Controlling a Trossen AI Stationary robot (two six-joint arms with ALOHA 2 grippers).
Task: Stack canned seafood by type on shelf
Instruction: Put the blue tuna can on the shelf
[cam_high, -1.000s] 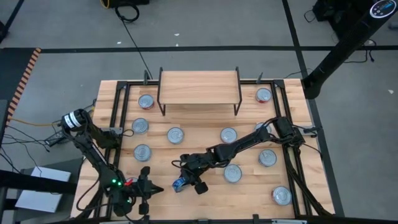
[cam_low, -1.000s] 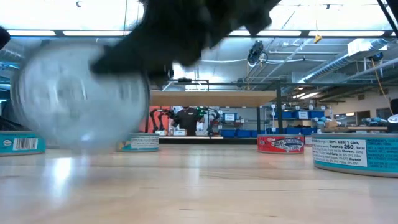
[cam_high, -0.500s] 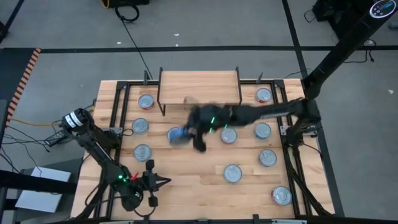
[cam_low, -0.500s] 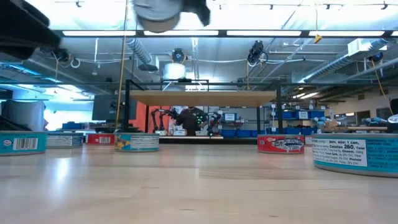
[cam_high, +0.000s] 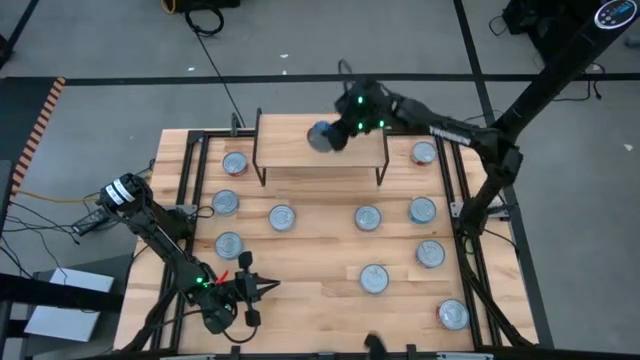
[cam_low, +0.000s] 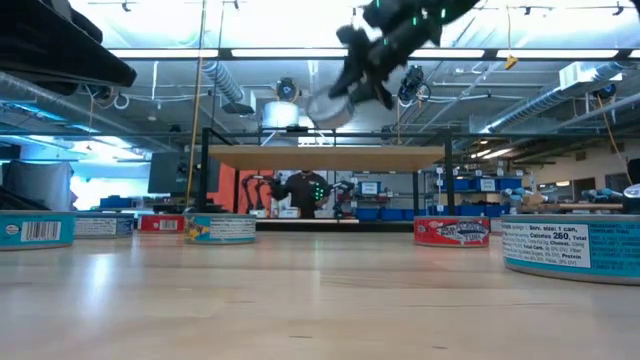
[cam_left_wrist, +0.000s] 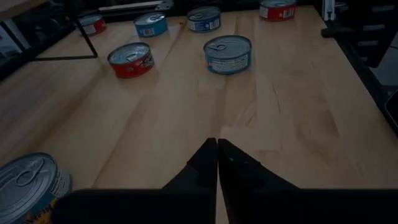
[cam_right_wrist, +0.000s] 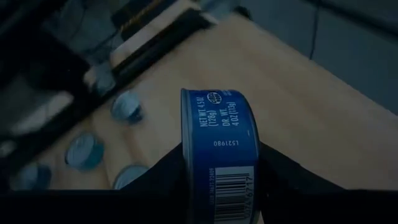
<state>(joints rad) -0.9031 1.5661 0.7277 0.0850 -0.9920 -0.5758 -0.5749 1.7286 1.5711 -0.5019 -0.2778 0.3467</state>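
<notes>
1. Waiting low at the table's near-left edge: left gripper (cam_high: 262, 288), dark tapered fingers (cam_left_wrist: 205, 163) pressed together over bare pale wood.
2. Lying scattered flat on the planked table (cam_high: 320, 250): squat round tins (cam_high: 282, 216), shiny ribbed lids up.
3. Hovering above the light-wood shelf (cam_high: 290, 142): right gripper (cam_high: 330, 136), pinching a blue-labelled tin (cam_right_wrist: 219, 158) on edge.

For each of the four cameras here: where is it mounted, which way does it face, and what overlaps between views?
High: overhead, straight down on the table, both arms, the shelf.
Low: table height, level toward the shelf; right arm overhead.
Left wrist: past the shut left gripper at tins.
Right wrist: down onto the shelf, the right gripper clamping a blue-labelled tin.
Shared: that tin.
</notes>
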